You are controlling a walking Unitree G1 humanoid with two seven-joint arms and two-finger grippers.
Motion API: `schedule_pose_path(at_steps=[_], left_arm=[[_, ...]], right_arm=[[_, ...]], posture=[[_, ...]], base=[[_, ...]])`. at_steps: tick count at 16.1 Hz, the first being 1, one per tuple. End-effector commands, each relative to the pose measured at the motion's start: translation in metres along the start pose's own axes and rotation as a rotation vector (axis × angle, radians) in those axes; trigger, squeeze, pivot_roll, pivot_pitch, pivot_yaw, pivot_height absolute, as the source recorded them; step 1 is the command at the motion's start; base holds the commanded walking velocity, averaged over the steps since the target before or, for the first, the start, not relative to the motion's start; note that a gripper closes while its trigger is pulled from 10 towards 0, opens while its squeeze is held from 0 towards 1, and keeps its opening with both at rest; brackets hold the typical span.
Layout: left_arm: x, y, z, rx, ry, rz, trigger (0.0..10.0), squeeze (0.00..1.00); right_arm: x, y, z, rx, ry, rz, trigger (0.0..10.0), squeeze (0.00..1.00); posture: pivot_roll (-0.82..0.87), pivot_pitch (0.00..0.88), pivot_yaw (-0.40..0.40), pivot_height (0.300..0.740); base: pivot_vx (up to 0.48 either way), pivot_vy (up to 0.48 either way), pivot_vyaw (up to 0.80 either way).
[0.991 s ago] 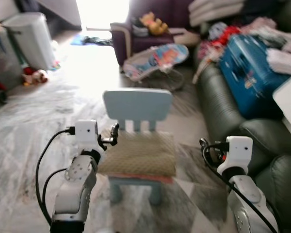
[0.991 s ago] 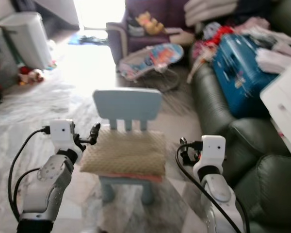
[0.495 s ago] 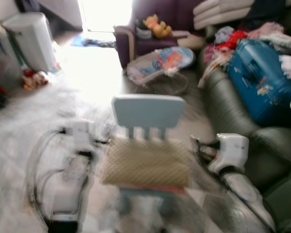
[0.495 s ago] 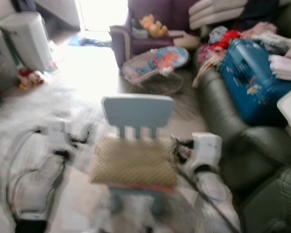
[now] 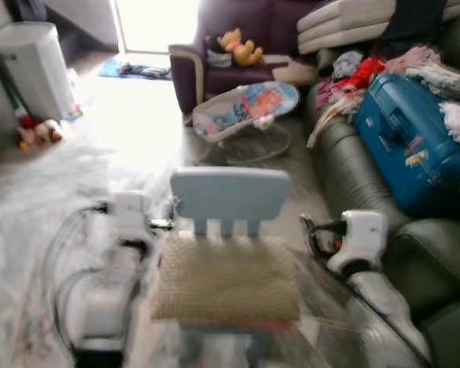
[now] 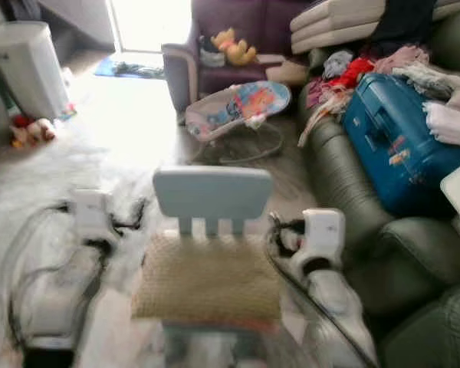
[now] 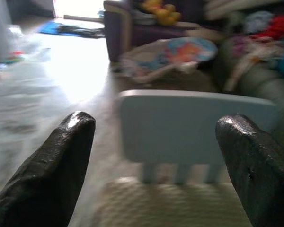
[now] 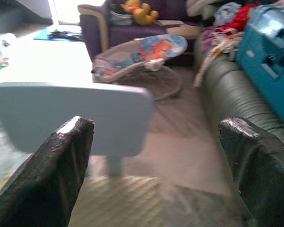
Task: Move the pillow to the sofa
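A tan woven pillow lies flat on the seat of a small light-blue child's chair. My left gripper hovers at the chair's left side, level with the backrest. In the left wrist view its fingers stand wide open, with the pillow low between them. My right gripper hangs at the chair's right side, also open, and its fingers frame mostly floor, with only the right edges of the backrest and the pillow between them. Neither gripper touches the pillow. The dark green leather sofa runs along the right.
A blue suitcase and heaps of clothes cover the far part of the sofa; a bare cushion lies beside my right arm. A baby bouncer and a purple armchair stand beyond the chair. A white bin stands far left.
The whole picture has shifted and blurred, so the camera has moved; the chair sits lower in the frame. Both grippers stay open on either side of the chair.
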State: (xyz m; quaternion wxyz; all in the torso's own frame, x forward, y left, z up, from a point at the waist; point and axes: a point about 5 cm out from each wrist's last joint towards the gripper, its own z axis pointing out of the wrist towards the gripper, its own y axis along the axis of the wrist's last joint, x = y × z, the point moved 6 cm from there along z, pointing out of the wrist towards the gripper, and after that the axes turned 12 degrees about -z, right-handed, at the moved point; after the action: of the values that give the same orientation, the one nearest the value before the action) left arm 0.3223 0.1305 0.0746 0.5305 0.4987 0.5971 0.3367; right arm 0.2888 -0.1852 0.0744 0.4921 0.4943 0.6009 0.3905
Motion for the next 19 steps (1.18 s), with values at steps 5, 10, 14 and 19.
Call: schedule_pose_path(at_steps=[5, 10, 14, 19], left_arm=[[0.008, 0.01, -0.001, -0.039, 0.024, -0.037, 10.0, 0.0], [0.01, 0.01, -0.002, -0.037, 0.028, -0.036, 10.0, 0.0], [0.016, 0.008, -0.003, -0.026, 0.04, -0.034, 10.0, 0.0], [0.026, -0.003, -0.013, 0.025, 0.023, 0.002, 10.0, 0.0]], right_arm=[[0.004, 0.005, 0.002, -0.016, 0.007, 0.005, 10.0, 0.0], [0.005, 0.004, 0.003, -0.013, 0.012, 0.006, 10.0, 0.0], [0.004, 0.005, 0.002, -0.016, 0.009, 0.015, 10.0, 0.0], [0.005, 0.001, -0.004, -0.004, 0.004, 0.045, 10.0, 0.0]], posture=[[-0.04, 0.0, -0.019, 0.74], [-0.04, 0.0, -0.02, 0.74], [-0.03, 0.0, -0.019, 0.74], [-0.03, 0.0, -0.018, 0.74]], base=[[0.058, 0.0, 0.0], [0.0, 0.0, 0.0], [0.0, 0.0, 0.0], [0.0, 0.0, 0.0]])
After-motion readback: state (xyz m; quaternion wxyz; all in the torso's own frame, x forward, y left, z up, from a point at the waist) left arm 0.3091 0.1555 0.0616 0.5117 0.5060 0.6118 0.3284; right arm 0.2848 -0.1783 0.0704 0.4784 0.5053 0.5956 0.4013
